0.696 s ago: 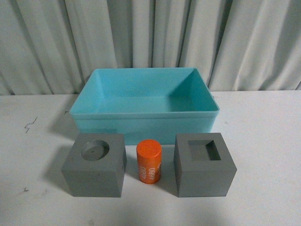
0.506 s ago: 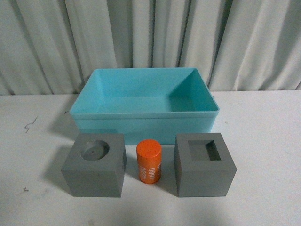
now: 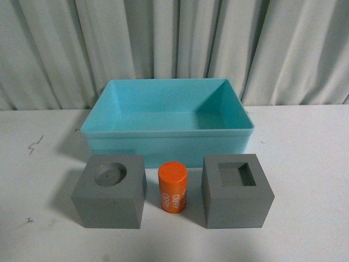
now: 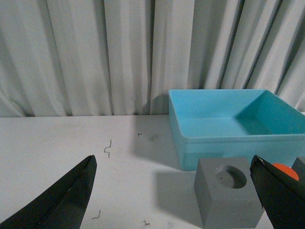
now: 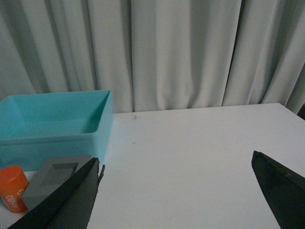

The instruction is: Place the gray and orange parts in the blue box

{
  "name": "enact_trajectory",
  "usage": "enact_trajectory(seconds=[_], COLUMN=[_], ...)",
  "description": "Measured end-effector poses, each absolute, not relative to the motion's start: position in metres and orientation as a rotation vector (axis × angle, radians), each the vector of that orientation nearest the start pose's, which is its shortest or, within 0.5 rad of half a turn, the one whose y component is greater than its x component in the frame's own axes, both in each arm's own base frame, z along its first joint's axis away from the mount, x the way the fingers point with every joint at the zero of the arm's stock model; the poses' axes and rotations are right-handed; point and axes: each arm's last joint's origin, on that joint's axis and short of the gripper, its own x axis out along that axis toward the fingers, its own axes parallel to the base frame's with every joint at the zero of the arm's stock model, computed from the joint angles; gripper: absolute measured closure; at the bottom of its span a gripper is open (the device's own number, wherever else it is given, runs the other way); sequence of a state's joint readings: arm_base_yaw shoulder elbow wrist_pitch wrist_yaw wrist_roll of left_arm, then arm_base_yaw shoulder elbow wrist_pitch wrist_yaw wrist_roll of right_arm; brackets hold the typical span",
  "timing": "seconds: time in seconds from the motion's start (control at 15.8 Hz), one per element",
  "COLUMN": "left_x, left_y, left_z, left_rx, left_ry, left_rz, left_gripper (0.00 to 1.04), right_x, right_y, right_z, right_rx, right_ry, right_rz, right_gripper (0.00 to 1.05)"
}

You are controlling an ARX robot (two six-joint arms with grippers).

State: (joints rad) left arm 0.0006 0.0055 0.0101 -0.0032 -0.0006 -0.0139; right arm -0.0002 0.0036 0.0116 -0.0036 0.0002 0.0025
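Orange cylinder, upright near blue box, white lettering illegible

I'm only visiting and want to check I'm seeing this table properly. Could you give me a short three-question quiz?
1. True or false: the blue box already holds a part.
2. What stands between the round-hole cube and the square-hole cube? A) orange cylinder B) red ball C) nothing
3. Fill in: the square-hole cube sits on the robot's ____ side.
Key: 1 false; 2 A; 3 right.
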Motion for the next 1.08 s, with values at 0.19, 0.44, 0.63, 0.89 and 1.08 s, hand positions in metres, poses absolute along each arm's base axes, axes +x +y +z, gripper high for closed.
enact_trajectory(seconds=[0.19, 0.44, 0.63, 0.89, 1.08], left_x=[0.0974, 0.0974, 0.0974, 0.0974, 0.0974], left_y=[0.0001, 0.0001, 0.0001, 0.0001, 0.0001], left_z=[0.1662, 0.1662, 0.1662, 0.1662, 0.1662], left_rx=[-0.014, -0.014, -0.014, -0.014, -0.014], left_ry=[-0.001, -0.001, -0.001, -0.001, -0.001], left_rz=[0.001, 0.001, 0.001, 0.001, 0.001], left_gripper=[0.07, 0.07, 0.07, 0.07, 0.07], right_x=[0.0972, 0.0972, 0.0972, 0.0972, 0.0972], right_y=[0.0, 0.0, 0.0, 0.0, 0.0], right_z=[0.1668, 0.1668, 0.1668, 0.1668, 0.1668], right_rx=[0.002, 0.002, 0.002, 0.002, 0.002], right_ry=[-0.004, -0.004, -0.004, -0.004, -0.004], right_rz=[-0.001, 0.0, -0.001, 0.0, 0.0], right_gripper=[0.06, 0.06, 0.06, 0.06, 0.06])
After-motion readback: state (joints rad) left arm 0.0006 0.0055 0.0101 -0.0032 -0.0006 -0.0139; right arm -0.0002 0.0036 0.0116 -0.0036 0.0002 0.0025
